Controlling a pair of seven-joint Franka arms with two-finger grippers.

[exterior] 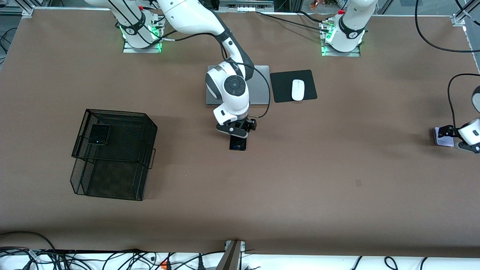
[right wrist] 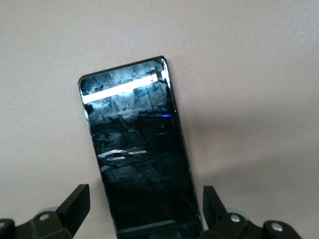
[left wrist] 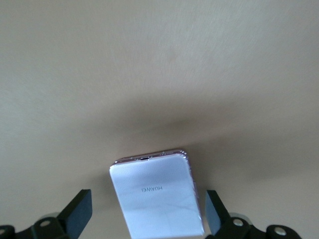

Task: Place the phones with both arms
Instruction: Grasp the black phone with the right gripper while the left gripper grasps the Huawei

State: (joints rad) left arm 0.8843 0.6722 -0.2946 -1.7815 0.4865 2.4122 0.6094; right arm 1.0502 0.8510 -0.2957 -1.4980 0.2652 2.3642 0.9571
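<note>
- Black slab phone (exterior: pixel 237 143) flat on table (exterior: pixel 300 180), under right gripper (exterior: pixel 237 132); fingers (right wrist: pixel 75 206) apart, one each side of phone, no contact seen.
- Lavender phone (exterior: pixel 443 136) flat at left arm's end of table, between left gripper's (exterior: pixel 450 131) spread fingers (left wrist: pixel 77 214).
- Black flip phone (exterior: pixel 99 134) on wire basket (exterior: pixel 112 153), toward right arm's end.
- Laptop (exterior: pixel 258 84), mouse (exterior: pixel 298 90) on pad (exterior: pixel 281 86) farther from cam than right gripper.

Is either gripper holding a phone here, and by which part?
Nothing is held. The open right gripper straddles the black slab phone; the open left gripper straddles the lavender phone.
</note>
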